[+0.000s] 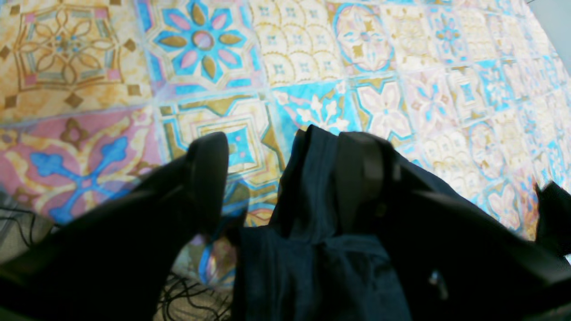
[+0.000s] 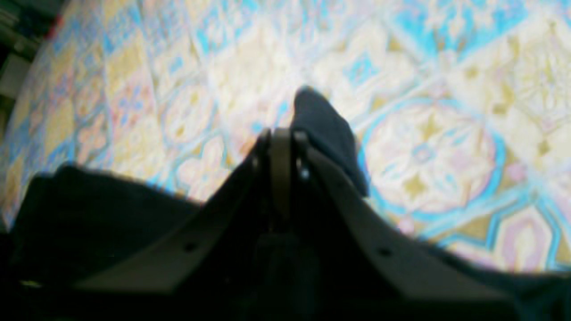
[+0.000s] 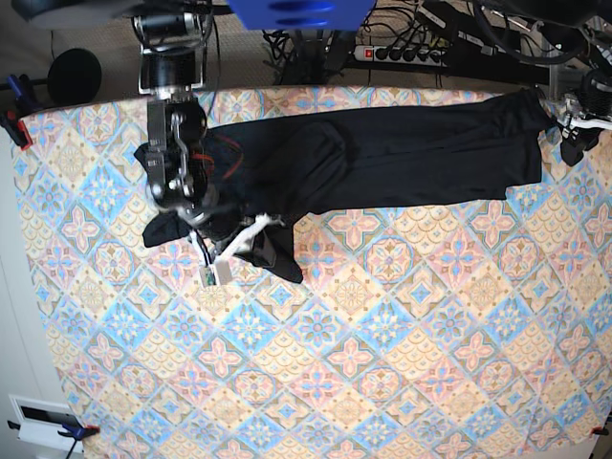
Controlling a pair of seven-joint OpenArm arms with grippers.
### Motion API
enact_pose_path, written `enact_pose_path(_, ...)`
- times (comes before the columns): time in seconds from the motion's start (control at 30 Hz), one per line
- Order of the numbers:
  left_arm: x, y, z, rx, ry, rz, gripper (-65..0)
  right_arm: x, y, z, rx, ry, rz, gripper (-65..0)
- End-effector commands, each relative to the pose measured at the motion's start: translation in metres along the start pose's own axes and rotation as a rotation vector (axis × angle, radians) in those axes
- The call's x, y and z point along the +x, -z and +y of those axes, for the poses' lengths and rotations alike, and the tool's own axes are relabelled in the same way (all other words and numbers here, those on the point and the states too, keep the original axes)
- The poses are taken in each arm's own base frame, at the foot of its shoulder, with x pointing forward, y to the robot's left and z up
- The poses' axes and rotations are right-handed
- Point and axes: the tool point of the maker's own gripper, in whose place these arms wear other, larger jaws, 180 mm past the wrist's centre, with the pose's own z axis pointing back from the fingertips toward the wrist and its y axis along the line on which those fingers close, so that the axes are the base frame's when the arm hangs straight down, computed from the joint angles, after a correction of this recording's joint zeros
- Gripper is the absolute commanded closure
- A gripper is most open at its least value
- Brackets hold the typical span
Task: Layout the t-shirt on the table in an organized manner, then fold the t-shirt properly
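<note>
The black t-shirt [image 3: 402,153] lies stretched in a long band along the far edge of the table [image 3: 363,363]. At the band's right end is my left gripper [image 3: 574,124]. In the left wrist view this left gripper [image 1: 283,142] stands open, and a fold of the t-shirt [image 1: 312,249] lies below its right finger [image 1: 361,178]. Patterned table [image 1: 241,147] shows between the fabric and the other finger. At the band's left end, my right gripper [image 3: 251,229] is raised over the bunched cloth. It [image 2: 281,133] is shut on a tuft of the t-shirt [image 2: 325,129].
A power strip [image 3: 402,53] and tangled cables lie behind the table's far edge. Clamps hold the cloth at the left corners [image 3: 11,120] [image 3: 76,430]. A black round object [image 3: 75,75] sits past the back left corner.
</note>
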Motion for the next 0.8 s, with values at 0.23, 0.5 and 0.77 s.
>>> enact_pose_path(0.23,0.027,0.0,-0.007,-0.022,0.032,-0.067,-37.5,-0.014,-0.033,0.11,0.24,-0.104,-0.045,0.0)
enact_pose_path(0.5,0.029,0.0,-0.007,-0.02,0.037,-0.067,-37.5,-0.074,-0.043,0.185,0.411,-0.191,0.089,0.0)
enact_pose_path(0.77,0.028,-0.001,-0.006,-0.018,0.037,-0.065,-37.5,-0.097,-0.039,0.2,0.388,-0.401,0.135,0.0)
